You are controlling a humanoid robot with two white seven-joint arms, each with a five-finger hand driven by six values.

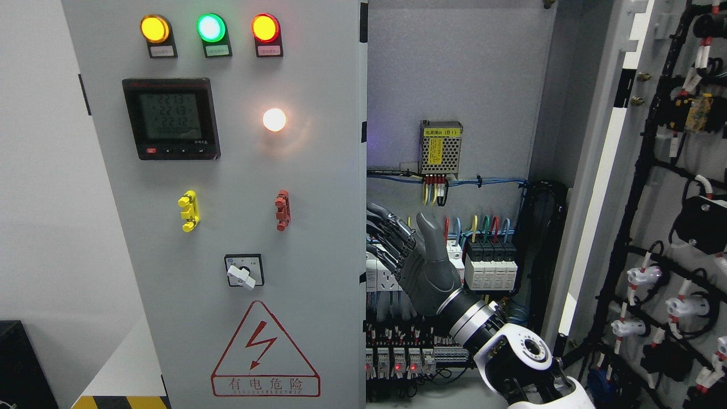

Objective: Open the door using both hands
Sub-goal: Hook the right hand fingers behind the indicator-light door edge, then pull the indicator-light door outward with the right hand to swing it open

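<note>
The right arm [511, 352] enters at the lower right, nearest the camera. The right hand [417, 264] reaches up into the open cabinet, fingers [392, 233] hooked behind the inner edge of the left door [227, 199], thumb raised; whether they press on the edge cannot be told. The right door [670, 227] already stands swung wide, wiring exposed. The left door is shut and remains to be opened. Beyond the hand, breakers [491, 264] and a power supply [441, 146] sit on the back panel. The left hand is out of view.

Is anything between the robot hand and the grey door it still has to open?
Nothing visible. The right robot hand is right at the free edge of the closed left door, fingers reaching behind it. The right door already stands open.
</note>
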